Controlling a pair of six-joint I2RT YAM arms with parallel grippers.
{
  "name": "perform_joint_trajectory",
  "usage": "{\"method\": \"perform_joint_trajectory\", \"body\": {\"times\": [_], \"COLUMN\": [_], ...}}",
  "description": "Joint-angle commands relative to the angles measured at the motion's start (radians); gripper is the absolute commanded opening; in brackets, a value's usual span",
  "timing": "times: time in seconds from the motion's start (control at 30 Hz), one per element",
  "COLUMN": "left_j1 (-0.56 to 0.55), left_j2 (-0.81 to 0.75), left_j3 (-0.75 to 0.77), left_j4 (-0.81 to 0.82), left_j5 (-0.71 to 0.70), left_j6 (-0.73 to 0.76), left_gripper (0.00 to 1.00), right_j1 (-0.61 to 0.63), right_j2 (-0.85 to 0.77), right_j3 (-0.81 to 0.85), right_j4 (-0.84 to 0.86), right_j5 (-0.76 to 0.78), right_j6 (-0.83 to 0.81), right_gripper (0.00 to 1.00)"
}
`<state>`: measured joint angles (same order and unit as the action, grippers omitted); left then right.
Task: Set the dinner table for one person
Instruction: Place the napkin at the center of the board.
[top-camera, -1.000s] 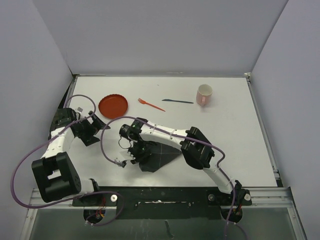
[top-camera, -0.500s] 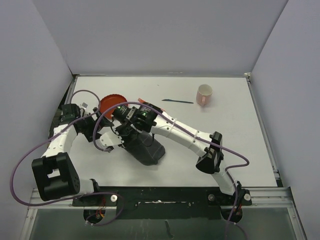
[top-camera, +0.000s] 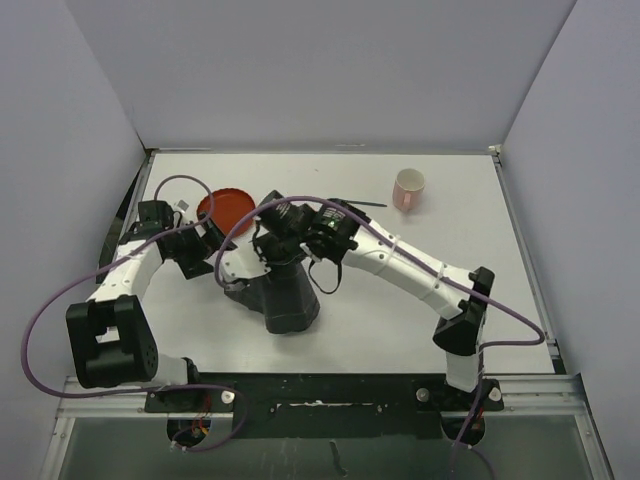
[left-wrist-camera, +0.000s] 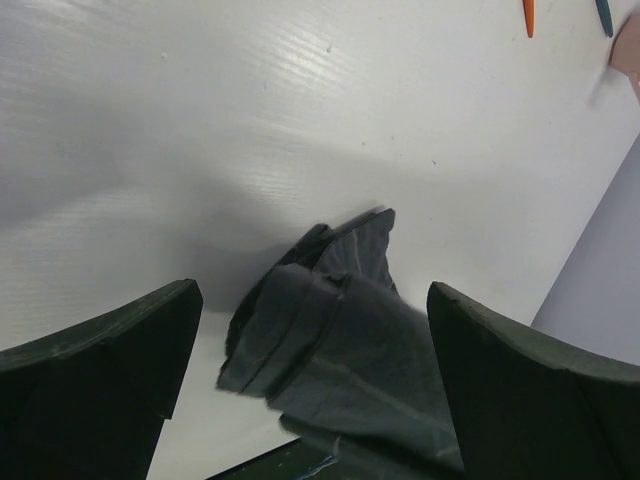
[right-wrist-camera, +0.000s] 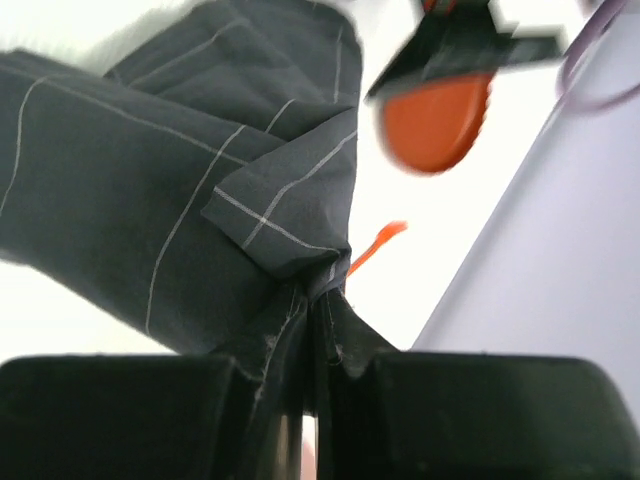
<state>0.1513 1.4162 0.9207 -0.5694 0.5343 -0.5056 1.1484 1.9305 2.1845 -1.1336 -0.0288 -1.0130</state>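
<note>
Right hand (right-wrist-camera: 318, 365) pressed together, pinching a bunched corner of the dark grid-lined mat (top-camera: 288, 300); I can see the fold caught right between its fingers in the wrist view. From the pinch the mat hangs down in heavy folds, wider at the bottom, with its low end toward my side of that hand. Whether that end sits flat on the worktop (top-camera: 450, 260) I cannot tell. The worktop, white and rail-edged, lies under both hands and runs well out past them on every side. Left hand (left-wrist-camera: 310, 295) spread wide, empty, just to the left of the right hand and pointing toward it. In its wrist view the crumpled mat shows between and beyond its two fingers (left-wrist-camera: 90, 380), and I cannot tell if either finger touches the cloth. Red plate (top-camera: 228, 205) on the worktop just beyond the left hand, near its far side. Orange fork (right-wrist-camera: 372, 245) shows past the pinched fold from the right wrist, flat on the worktop, plate beyond it and blurred. Dark knife (top-camera: 368, 204) lies beyond the right arm, partly hidden by it. Cup (top-camera: 408, 189) well off to the right of the right hand, farther back, just past the knife's end.
</note>
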Motion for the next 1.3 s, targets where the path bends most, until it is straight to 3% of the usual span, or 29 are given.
{"method": "perform_joint_trajectory", "body": {"times": [0.0, 0.2, 0.57, 0.67, 0.77, 0.8, 0.87, 0.93, 1.03, 1.27], "left_j1": [-0.019, -0.045, -0.143, -0.232, -0.388, -0.444, -0.531, -0.582, -0.640, -0.772], "left_j2": [0.022, 0.037, 0.008, -0.005, 0.039, 0.065, 0.119, 0.179, 0.258, 0.473], "left_j3": [0.045, 0.057, 0.071, 0.076, 0.116, 0.130, 0.151, 0.153, 0.172, 0.316], "left_j4": [0.047, 0.039, -0.002, -0.011, -0.027, -0.022, 0.001, 0.047, 0.108, 0.077], "left_j5": [-0.012, -0.022, -0.082, -0.117, -0.169, -0.179, -0.197, -0.197, -0.179, -0.217], "left_j6": [0.003, 0.007, 0.025, 0.027, 0.007, -0.005, -0.035, -0.070, -0.114, -0.122], "left_gripper": [0.98, 0.98, 0.98, 0.98, 0.98, 0.98, 0.98, 0.98, 0.98, 0.98], "right_j1": [-0.152, -0.346, -0.535, -0.604, -0.652, -0.654, -0.653, -0.656, -0.694, -0.960], "right_j2": [-0.157, -0.312, -0.521, -0.578, -0.613, -0.622, -0.628, -0.629, -0.653, -0.711], "right_j3": [-0.244, -0.588, -0.851, -0.888, -0.923, -0.939, -0.968, -0.994, -1.018, -1.022], "right_j4": [0.008, 0.076, 0.198, 0.195, 0.188, 0.189, 0.185, 0.188, 0.194, 0.147], "right_j5": [-0.035, -0.163, -0.252, -0.290, -0.349, -0.357, -0.357, -0.339, -0.334, -0.426], "right_j6": [0.061, 0.096, 0.206, 0.232, 0.276, 0.290, 0.299, 0.296, 0.282, 0.170], "right_gripper": [0.00, 0.00, 0.00, 0.00, 0.00, 0.02, 0.16, 0.21, 0.20, 0.14]}}
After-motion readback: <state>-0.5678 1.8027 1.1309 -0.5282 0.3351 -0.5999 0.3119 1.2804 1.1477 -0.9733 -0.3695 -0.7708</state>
